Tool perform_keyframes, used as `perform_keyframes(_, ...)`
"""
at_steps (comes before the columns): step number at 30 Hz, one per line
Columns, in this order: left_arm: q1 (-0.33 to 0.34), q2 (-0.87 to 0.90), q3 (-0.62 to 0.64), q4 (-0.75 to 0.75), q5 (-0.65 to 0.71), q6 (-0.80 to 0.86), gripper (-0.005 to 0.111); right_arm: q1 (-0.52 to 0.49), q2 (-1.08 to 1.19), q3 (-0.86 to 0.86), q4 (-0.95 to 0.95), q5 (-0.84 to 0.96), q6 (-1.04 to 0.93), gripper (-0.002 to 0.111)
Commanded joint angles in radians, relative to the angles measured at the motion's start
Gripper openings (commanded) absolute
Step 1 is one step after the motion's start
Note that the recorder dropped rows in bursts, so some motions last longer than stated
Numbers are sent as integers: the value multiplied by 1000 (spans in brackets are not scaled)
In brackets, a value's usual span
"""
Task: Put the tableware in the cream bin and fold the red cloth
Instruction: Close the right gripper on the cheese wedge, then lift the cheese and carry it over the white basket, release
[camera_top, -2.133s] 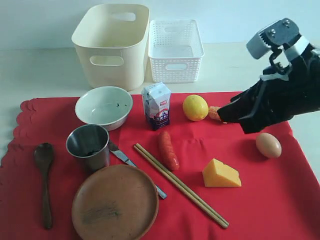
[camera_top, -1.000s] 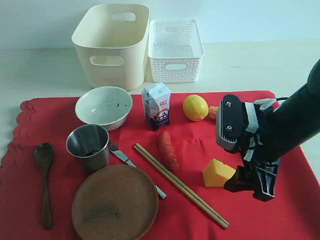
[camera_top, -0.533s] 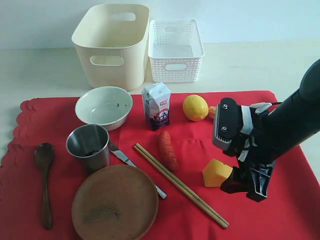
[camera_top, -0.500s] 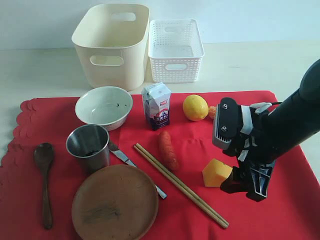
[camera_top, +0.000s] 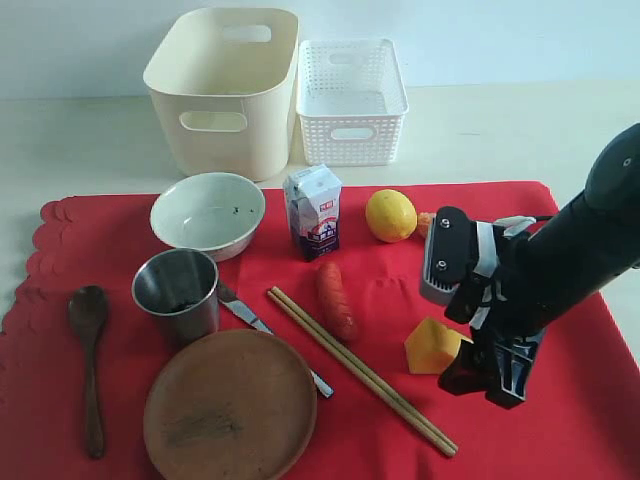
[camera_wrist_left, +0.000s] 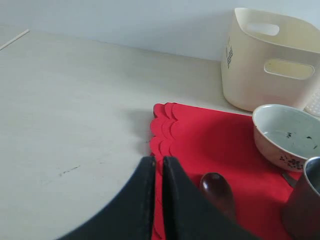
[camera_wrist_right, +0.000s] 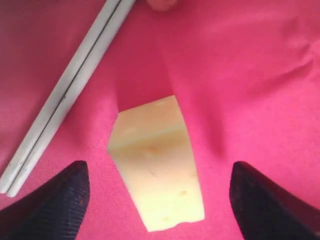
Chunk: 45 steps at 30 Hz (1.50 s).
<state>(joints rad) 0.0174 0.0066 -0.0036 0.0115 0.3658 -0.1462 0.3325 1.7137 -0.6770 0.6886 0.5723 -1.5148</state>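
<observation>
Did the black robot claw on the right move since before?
Yes. The right gripper moved away from the round yellow lemon and now hangs open over the yellow cheese wedge.

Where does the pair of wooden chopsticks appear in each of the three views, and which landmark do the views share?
Exterior view: the chopsticks lie diagonally on the red cloth, between the brown plate and the cheese.
Left wrist view: not in it.
Right wrist view: the chopsticks run diagonally beside the cheese, not touching it.
Shared landmark: the red cloth, seen in all three.
</observation>
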Motion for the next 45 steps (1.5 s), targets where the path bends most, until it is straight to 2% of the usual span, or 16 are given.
perform_keyframes(1, 1, -7, 4, 4, -5, -2, 8, 4, 9, -8, 16, -11, -10, 74)
perform_keyframes(8, 1, -7, 4, 4, -5, -2, 8, 4, 21, -8, 36, -11, -40, 74)
perform_keyframes(14, 1, -7, 4, 4, -5, -2, 8, 4, 21, -8, 133, -2, -160, 74)
perform_keyframes(35, 1, -7, 4, 4, -5, -2, 8, 4, 47, -8, 143, -25, -164, 70)
perform_keyframes(40, 1, -7, 4, 4, -5, -2, 8, 4, 47, -8, 150, -25, -161, 61)
perform_keyframes(41, 1, -7, 4, 4, -5, -2, 8, 4, 47, -8, 150, -25, -161, 54)
perform_keyframes(45, 1, -7, 4, 4, -5, -2, 8, 4, 47, -8, 152, -25, -160, 39)
